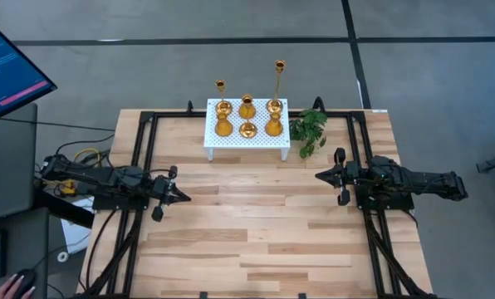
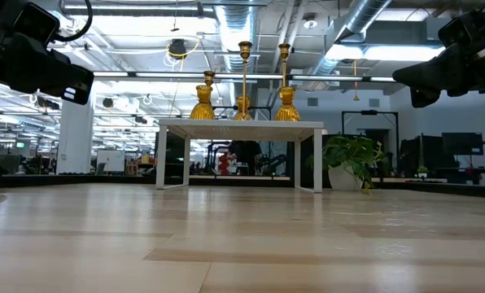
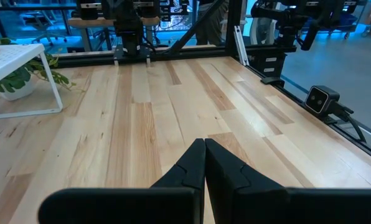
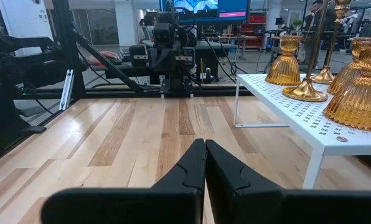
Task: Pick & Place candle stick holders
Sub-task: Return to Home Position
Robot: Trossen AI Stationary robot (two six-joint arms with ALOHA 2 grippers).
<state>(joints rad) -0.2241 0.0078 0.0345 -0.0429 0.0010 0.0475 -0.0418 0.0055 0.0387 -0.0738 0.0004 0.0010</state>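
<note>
Beyond the right fingers (image 4: 192, 165), candle stick holders (image 4: 366, 87) run off the edge, tall stems cropped; beyond the left fingers (image 3: 192, 165), the white stand (image 3: 14, 59) is cut short too.

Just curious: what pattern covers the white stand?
Stand: rows of small holes; best in right wrist view.

**Six Gold Holders, One Stand**

Six candle stick holders (image 1: 248, 129) in all: three squat and ribbed, three thin-stemmed. One white perforated stand (image 1: 231, 143). One green plant sprig (image 1: 309, 129). One wooden table (image 1: 256, 237). Two grippers — the left gripper (image 1: 181, 196) and the right gripper (image 1: 321, 175).
</note>
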